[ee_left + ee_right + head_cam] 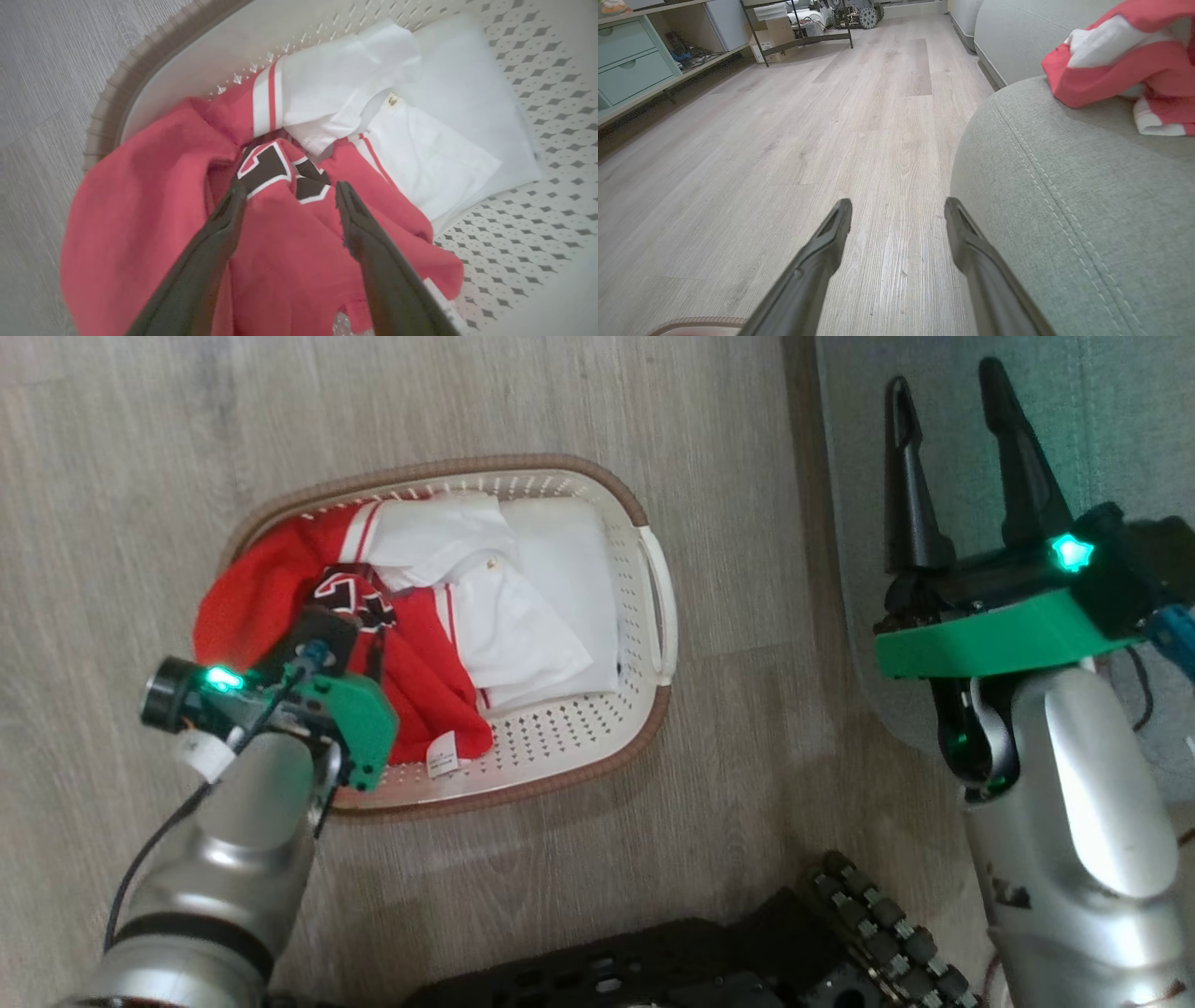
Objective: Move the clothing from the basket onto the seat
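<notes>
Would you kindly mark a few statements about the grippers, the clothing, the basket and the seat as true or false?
1. The left gripper is open, pointing at the red jersey in the basket. True.
2. The right gripper holds a white garment. False: it is open and empty, beside the edge of the seat.
3. A red and white garment already lies on the seat. True.
4. The basket stands on the seat. False: it stands on the wooden floor, beside the seat.
</notes>
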Controlling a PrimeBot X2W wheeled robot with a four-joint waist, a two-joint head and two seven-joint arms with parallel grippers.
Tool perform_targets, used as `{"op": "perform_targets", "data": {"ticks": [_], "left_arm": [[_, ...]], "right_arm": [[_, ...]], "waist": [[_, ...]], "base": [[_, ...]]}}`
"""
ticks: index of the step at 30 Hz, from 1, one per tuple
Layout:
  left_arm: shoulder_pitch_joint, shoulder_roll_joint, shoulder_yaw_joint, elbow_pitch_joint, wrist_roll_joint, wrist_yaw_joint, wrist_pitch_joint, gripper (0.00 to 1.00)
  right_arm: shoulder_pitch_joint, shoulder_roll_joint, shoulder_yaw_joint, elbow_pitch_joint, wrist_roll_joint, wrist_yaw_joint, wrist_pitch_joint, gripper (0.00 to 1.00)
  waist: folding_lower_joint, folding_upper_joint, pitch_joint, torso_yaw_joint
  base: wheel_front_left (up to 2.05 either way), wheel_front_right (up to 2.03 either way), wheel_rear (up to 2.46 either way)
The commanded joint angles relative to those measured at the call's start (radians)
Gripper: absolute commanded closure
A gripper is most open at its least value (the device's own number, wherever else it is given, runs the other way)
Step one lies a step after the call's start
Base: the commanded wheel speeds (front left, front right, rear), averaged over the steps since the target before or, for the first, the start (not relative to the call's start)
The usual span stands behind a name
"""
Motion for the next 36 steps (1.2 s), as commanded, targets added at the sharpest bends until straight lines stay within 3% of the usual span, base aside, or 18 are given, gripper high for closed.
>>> {"op": "perform_targets", "data": {"ticks": [1,5,9,10,11,12,14,25,36], "left_arm": [[-0.001,0.032,0.02,0.003,0.005,0.019,-0.003,0.0],[-0.028,0.043,0.016,0.04,0.012,0.066,0.006,0.0],[-0.041,0.042,0.013,0.076,0.007,0.075,0.024,0.02],[-0.043,0.04,0.01,0.082,0.006,0.073,0.027,0.31],[-0.043,0.04,0.01,0.082,0.006,0.073,0.027,0.31],[-0.045,0.037,0.007,0.087,0.006,0.07,0.027,0.64],[-0.048,0.033,0.0,0.094,0.006,0.068,0.023,1.0],[-0.039,-0.001,-0.006,0.086,-0.031,0.039,-0.036,1.0],[0.034,-0.046,0.044,-0.14,-0.152,-0.069,-0.058,1.0]], "right_arm": [[0.004,0.001,0.022,-0.035,0.011,0.007,-0.006,0.0],[-0.01,0.001,0.033,-0.037,0.021,0.007,-0.006,0.0],[-0.02,0.001,0.044,-0.038,0.029,0.007,-0.006,0.0],[-0.021,0.001,0.046,-0.038,0.031,0.007,-0.006,0.0],[-0.021,0.001,0.046,-0.038,0.031,0.007,-0.006,0.0],[-0.023,0.001,0.047,-0.037,0.031,0.007,-0.006,0.0],[-0.024,0.001,0.05,-0.035,0.033,0.007,-0.006,0.0],[-0.014,0.001,0.04,0.0,0.026,0.007,-0.006,0.0],[0.051,0.001,0.025,0.081,-0.016,0.007,-0.006,0.0]], "waist": [[-0.0001,0.0001,0.015,-0.011],[-0.0001,0.0001,0.031,-0.019],[-0.0001,0.0001,0.04,-0.026],[-0.0001,0.0001,0.041,-0.027],[-0.0001,0.0001,0.041,-0.027],[-0.0001,0.0001,0.042,-0.028],[-0.0001,0.0001,0.041,-0.029],[-0.0001,0.0001,-0.031,-0.016],[-0.0001,0.0001,-0.249,0.044]], "base": [[0.0,0.0,0.0],[0.0,0.0,0.0],[0.0,0.0,0.0],[0.0,0.0,0.0],[0.0,0.0,0.0],[0.0,0.0,0.0],[0.0,0.0,0.0],[0.0,0.0,0.0],[0.0,0.0,0.0]]}}
